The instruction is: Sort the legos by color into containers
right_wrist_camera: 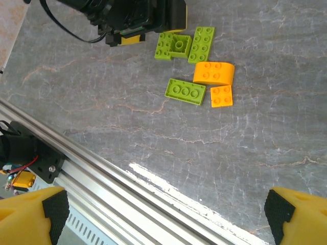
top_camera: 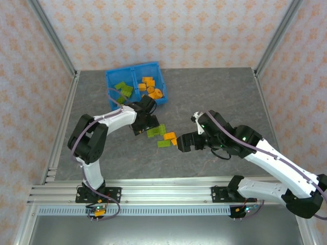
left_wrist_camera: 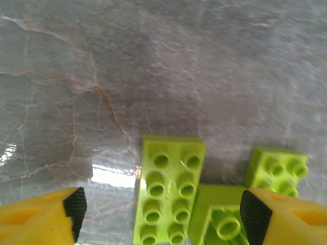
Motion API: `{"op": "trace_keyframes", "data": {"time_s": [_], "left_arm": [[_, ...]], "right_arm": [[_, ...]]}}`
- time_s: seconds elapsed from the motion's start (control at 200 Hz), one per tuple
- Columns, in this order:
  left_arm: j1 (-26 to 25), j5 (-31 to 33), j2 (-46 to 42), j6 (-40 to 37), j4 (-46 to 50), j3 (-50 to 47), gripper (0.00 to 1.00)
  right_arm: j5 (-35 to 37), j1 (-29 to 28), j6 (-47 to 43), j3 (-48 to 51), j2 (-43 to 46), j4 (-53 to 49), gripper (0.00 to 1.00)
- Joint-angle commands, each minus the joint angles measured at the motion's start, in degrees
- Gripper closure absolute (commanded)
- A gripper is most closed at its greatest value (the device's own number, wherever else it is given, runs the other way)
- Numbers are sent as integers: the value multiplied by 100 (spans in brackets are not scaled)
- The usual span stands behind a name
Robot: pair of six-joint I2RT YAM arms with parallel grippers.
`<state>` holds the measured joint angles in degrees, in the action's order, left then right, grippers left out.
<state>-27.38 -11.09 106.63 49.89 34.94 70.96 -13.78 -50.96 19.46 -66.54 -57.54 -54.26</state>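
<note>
A bright blue plastic divided tray [top_camera: 132, 68] already holds lime green bricks [top_camera: 122, 89] and orange bricks [top_camera: 149, 87] in separate halves; six loose studded bricks [right_wrist_camera: 204, 71] remain on the grey counter [top_camera: 204, 92], the left pincer [left_wrist_camera: 163, 206] spread astride a long lime brick [left_wrist_camera: 168, 189], the right pincer [right_wrist_camera: 166, 206] spread and empty.

We're in a robot test cell in a lab, no doubt about it. The left arm [top_camera: 110, 120] and right arm [top_camera: 265, 150], white and black, are bolted to a silver aluminium rail [top_camera: 168, 194] that runs across 6 o'clock in the top view. Loose wiring [top_camera: 97, 208] hangs at the bases. Slotted aluminium posts [top_camera: 53, 38] climb at 11 and 1 o'clock, framing flat wall panels [top_camera: 168, 30] printed with a repeating floral pattern. The table [top_camera: 204, 92] is a grey marble-look sheet, boxed in on three sides.
</note>
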Motion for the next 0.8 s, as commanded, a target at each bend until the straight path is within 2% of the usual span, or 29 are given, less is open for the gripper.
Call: {"op": "trace_keyframes", "data": {"time_s": [0.0, 0.145, 0.375, 0.501, 0.606, 0.711, 0.796], "left_arm": [[-30, 317, 244, 232, 408, 318, 25], [-22, 253, 701, 146, 489, 452, 39], [-66, 403, 712, -3, 877, 326, 59], [-76, 331, 533, -30, 840, 117, 65], [-76, 368, 59, -38, 792, 22, 69], [-79, 730, -447, -170, 1017, 202, 71], [-46, 1313, -851, -385, 1417, 568, 71]], "right_arm": [[-95, -2, 18, 15, 52, -56, 1], [-88, -2, 35, 37, 41, 20, 1], [40, -2, -14, -153, -105, -1, 1], [108, -2, -42, -289, -252, 49, 1], [112, -2, -23, -398, -373, 104, 1], [86, -2, 19, -515, -463, 143, 1], [69, -2, 60, -562, -486, 193, 1]]}}
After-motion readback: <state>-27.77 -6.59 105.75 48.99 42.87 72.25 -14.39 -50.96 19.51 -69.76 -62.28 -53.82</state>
